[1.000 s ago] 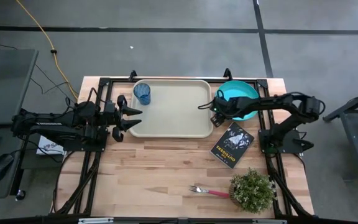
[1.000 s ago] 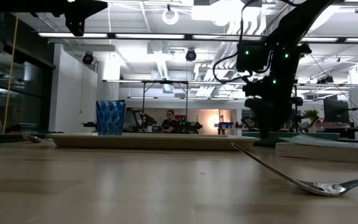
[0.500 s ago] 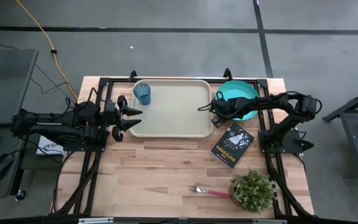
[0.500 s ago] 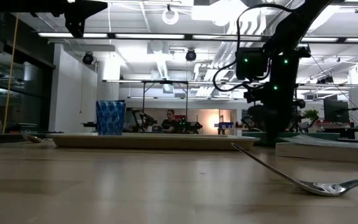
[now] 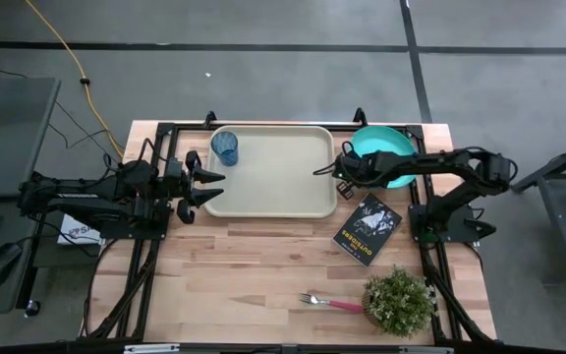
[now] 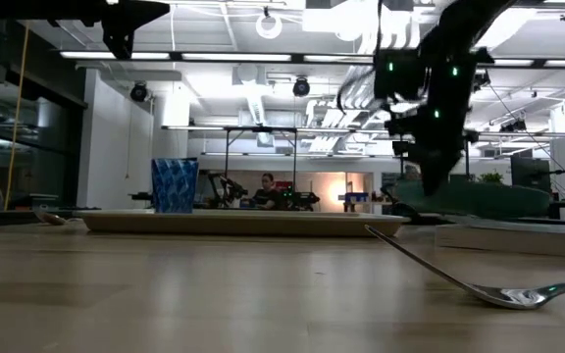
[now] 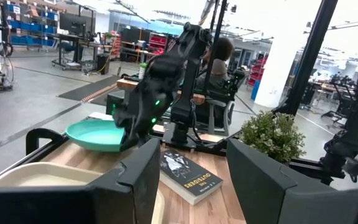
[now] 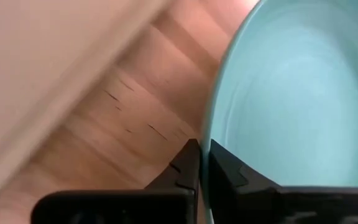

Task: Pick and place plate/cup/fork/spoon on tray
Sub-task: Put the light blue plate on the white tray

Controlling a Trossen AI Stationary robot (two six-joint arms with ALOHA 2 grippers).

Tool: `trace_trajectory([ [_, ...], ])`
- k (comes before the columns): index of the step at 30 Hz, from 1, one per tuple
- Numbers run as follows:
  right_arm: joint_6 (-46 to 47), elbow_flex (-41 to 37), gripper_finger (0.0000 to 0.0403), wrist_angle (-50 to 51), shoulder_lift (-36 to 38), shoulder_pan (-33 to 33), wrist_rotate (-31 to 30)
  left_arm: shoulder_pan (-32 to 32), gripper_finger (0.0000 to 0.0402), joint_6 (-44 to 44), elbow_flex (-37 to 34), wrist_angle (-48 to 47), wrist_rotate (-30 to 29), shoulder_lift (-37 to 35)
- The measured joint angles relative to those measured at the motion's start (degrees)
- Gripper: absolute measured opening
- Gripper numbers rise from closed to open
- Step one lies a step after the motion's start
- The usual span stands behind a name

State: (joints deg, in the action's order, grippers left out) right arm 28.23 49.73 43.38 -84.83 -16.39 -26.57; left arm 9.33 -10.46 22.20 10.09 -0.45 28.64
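We see the right end effector [image 8: 199, 163] clenched on the rim of the round turquoise plastic plate [image 5: 381, 154], held tilted just beside the cream rectangular plastic tray [image 5: 268, 172], seemingly for transfer, while the left end effector [image 5: 212, 187] waits released.

Dark jointed arms, black cables, green lights
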Motion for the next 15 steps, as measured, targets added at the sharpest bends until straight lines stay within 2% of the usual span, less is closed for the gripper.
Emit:
trace_trajectory([
  [7,-2.72,8.81,0.0003,-3.34,1.34,7.66,-0.58,0.00,0.0168,-0.06,0.00,0.03,0.00,0.00],
  [11,-9.35,15.34,0.0002,-6.73,-2.91,13.23,-0.72,0.02,0.0168,-0.04,0.00,0.22,0.00,0.00],
  [15,-16.98,22.65,0.0001,-8.22,-10.34,17.28,-0.61,0.02,0.0168,-0.04,0.00,0.22,0.00,0.02],
])
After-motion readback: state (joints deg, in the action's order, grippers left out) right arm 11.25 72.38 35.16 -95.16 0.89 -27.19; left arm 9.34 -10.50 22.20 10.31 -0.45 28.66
